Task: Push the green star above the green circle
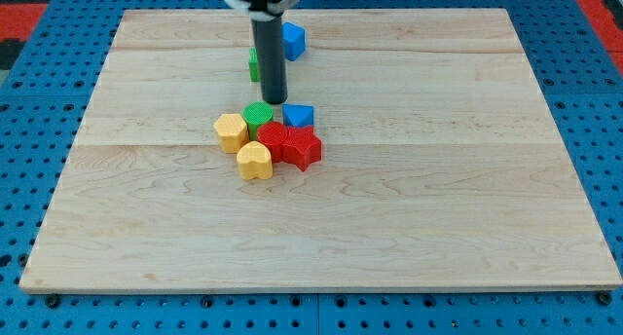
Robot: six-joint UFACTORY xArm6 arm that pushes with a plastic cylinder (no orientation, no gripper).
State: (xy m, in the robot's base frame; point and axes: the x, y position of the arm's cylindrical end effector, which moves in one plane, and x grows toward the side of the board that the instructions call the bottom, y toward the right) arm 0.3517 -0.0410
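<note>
Single camera view, high oblique, looking down across the wooden board [409, 208] from its near edge, whole board framed at moderate range, far edge narrowed by perspective, blue pegboard [29, 101] at margins, rod entering from the view's top centre.

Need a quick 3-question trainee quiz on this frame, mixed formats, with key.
1. True or false: my tip touches the yellow heart.
2. Which block is mostly hidden behind the rod? A) green star B) red star C) yellow hexagon
3. Fill in: the green circle sits just toward the view's ____ of my tip.

Key: 1 false; it ends above the cluster, near the green circle and a blue block. 2 A. 3 bottom.
</note>
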